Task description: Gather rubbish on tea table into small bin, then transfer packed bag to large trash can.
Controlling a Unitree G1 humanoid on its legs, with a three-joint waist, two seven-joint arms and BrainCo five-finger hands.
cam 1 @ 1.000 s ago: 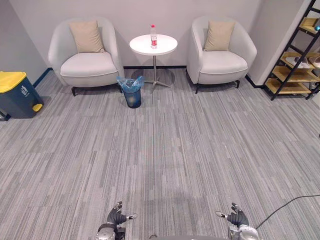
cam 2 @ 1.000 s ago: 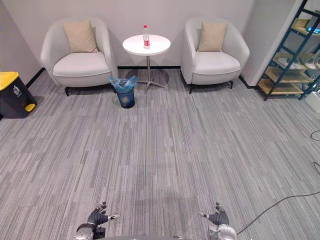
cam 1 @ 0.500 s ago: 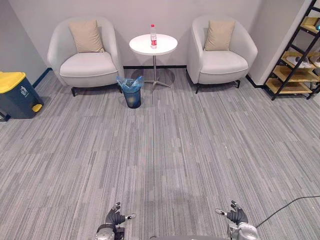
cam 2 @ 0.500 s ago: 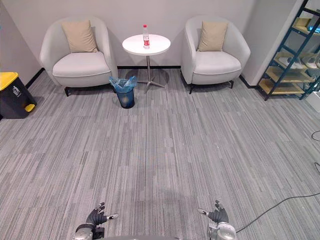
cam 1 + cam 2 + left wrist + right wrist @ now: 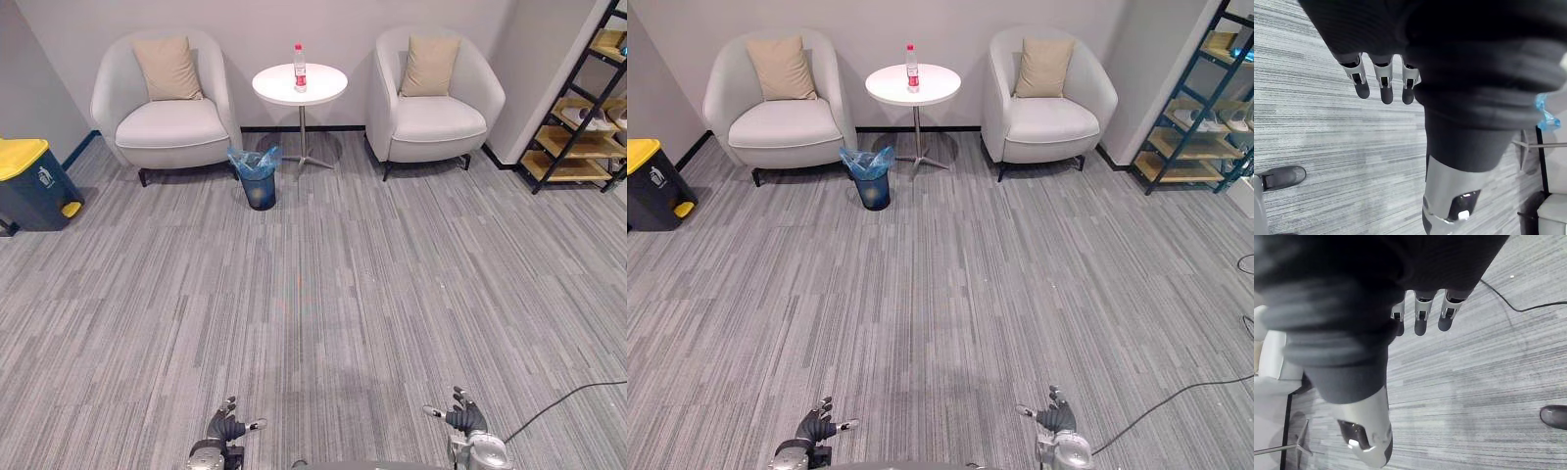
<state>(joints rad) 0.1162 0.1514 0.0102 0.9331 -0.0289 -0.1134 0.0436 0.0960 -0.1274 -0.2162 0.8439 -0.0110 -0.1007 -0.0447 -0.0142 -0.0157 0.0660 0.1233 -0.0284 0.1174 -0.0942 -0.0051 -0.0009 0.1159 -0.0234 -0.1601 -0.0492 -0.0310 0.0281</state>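
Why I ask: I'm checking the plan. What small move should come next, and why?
Probably a step forward toward the table. The bottle stands on it far ahead, with the bin on the floor near it. The left hand and right hand hang open and empty, well out of reach of either.

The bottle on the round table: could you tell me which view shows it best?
The left eye view: the bottle stands upright, unblocked, most central. The right eye view shows it alike; both wrist views face carpet.
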